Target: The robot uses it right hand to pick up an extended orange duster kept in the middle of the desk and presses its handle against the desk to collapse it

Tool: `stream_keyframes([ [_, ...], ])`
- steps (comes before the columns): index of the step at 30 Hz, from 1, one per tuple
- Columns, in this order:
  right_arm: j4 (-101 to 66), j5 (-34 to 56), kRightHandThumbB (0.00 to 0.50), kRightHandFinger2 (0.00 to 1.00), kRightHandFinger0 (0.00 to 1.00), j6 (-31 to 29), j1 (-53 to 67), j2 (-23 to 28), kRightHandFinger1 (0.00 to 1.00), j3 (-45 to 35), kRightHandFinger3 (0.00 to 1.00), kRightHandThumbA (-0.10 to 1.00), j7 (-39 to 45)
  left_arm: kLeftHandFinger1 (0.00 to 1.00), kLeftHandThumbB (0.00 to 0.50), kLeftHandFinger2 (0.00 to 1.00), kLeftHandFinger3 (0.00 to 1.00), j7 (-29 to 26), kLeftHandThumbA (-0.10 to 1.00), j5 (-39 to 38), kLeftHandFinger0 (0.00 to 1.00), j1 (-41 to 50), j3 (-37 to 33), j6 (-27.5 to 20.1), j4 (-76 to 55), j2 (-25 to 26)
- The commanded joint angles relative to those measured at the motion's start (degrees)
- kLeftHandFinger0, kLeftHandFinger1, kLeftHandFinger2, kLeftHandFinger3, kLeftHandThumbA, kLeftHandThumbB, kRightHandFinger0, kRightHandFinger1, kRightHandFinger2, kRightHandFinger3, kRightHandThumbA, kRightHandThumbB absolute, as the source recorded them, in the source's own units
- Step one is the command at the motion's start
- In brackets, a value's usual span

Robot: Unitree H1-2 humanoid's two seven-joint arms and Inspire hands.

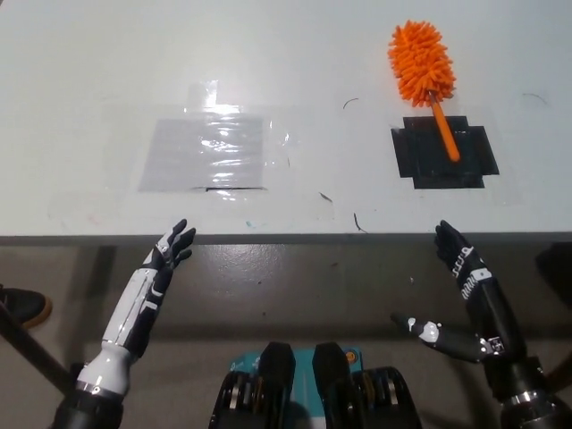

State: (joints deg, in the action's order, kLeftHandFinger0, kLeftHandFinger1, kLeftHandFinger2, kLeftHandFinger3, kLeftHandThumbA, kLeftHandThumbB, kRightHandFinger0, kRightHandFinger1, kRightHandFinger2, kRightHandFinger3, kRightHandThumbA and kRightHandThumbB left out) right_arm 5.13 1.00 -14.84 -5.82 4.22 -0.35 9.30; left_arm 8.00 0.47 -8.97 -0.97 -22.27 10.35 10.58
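The orange duster [427, 71] lies on the white desk [286, 54] at the back right. Its fluffy head points away from me and its short orange handle [445, 128] rests on a patch of black tape [444, 152]. My black right hand [460, 290] hovers below the desk's front edge at the lower right, open, fingers together, well short of the duster. My white left hand [165, 259] rests open at the lower left, just under the desk's front edge.
A clear taped plastic sheet [206, 150] covers the desk's middle left. The desk's front edge [268, 238] runs across the picture, with grey floor below. A dark shoe [22, 304] shows at the far left.
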Motion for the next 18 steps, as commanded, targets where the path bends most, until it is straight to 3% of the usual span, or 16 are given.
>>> stream_keyframes([
  [1, 1.1, 4.2, 0.163, 1.00, 1.00, -3.3, -2.3, 0.2, 1.00, -0.1, 1.00, 1.00, 1.4, 1.00, 0.208, 1.00, 1.00, 0.9, 1.00, -0.9, 1.00, 0.4, -0.1, -2.1, -0.4, 0.8],
  [5, 0.8, 3.2, 0.153, 1.00, 1.00, -2.3, -2.4, 0.5, 1.00, 0.5, 1.00, 1.00, 1.4, 1.00, 0.239, 1.00, 1.00, 0.7, 1.00, -0.3, 1.00, 0.6, -0.1, -1.6, -0.5, 0.8],
  [11, 0.7, 2.3, 0.145, 1.00, 1.00, -2.4, -2.4, 1.0, 1.00, 1.1, 1.00, 1.00, 1.3, 1.00, 0.247, 1.00, 1.00, 0.7, 1.00, 0.0, 1.00, 0.9, 0.0, -1.1, -1.0, 0.8],
  [18, 0.3, 1.8, 0.203, 1.00, 1.00, -0.8, -2.2, 1.4, 1.00, 1.8, 1.00, 1.00, 1.5, 1.00, 0.244, 1.00, 1.00, 0.8, 1.00, 0.1, 1.00, 1.0, 0.0, -1.0, -0.8, 1.0],
])
